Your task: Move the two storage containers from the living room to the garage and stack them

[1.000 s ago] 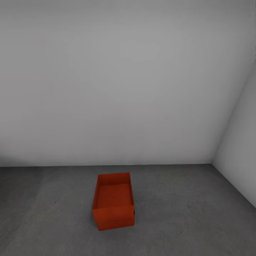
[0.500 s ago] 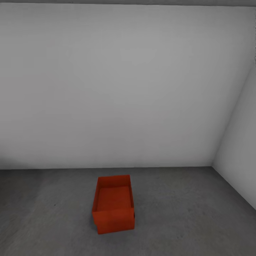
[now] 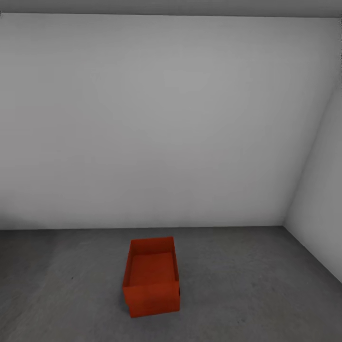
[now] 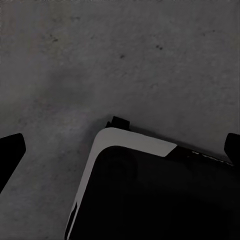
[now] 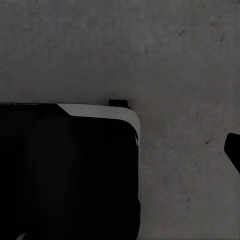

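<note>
Head view: stacked storage containers (image 3: 151,278) on floor (image 3: 247,294); left end effector (image 4: 120,150) spread wide

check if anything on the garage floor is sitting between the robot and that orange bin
Nothing visible does. In the head view the storage container sits alone on the concrete floor, with bare floor between it and the view's near edge. The wrist views look down on floor and the robot's own base.
</note>
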Controlling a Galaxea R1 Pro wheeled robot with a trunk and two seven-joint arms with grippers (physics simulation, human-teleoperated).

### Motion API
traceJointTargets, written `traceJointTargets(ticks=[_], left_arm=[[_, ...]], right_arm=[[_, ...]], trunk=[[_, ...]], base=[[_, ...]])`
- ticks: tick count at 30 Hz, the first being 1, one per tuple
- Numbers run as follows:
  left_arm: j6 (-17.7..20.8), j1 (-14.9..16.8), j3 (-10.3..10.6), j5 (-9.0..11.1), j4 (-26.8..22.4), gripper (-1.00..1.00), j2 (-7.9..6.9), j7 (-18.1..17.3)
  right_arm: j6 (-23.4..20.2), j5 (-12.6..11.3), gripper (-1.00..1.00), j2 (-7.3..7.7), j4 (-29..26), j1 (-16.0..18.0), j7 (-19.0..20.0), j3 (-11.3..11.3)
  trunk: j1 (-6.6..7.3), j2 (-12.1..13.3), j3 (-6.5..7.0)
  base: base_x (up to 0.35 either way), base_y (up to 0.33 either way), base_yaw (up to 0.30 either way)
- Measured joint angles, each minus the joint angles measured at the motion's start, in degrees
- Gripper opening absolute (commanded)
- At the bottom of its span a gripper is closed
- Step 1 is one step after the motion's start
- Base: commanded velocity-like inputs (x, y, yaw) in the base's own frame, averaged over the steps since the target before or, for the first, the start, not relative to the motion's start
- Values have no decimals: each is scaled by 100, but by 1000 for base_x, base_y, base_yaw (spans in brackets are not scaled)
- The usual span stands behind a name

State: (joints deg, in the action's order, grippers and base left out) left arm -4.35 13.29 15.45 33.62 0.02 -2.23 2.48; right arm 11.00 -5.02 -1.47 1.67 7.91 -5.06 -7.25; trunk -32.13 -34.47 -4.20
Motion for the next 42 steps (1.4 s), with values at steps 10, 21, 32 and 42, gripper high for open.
traceJointTargets(ticks=[10, 21, 32, 42], left_arm=[[36, -33, -2, 12, 13, 100, -16, 42], [35, -84, -2, 482, 14, 100, -44, 23], [27, -85, -2, 651, 7, 100, -50, 17], [32, -85, -1, 652, 6, 100, -29, 17]], right_arm=[[0, -2, 100, 0, 1, 0, -2, 0], [-5, 0, 100, 0, 5, 0, 122, -1], [-21, -5, 100, 14, 3, 0, 724, -6], [-18, 2, 100, 15, 2, 0, 742, -16]], trunk=[[0, 0, 89], [0, 0, 184], [0, 1, 278], [0, 0, 326]], base=[[0, 0, 0], [0, 0, -24], [0, 0, -43], [0, 0, -2]])
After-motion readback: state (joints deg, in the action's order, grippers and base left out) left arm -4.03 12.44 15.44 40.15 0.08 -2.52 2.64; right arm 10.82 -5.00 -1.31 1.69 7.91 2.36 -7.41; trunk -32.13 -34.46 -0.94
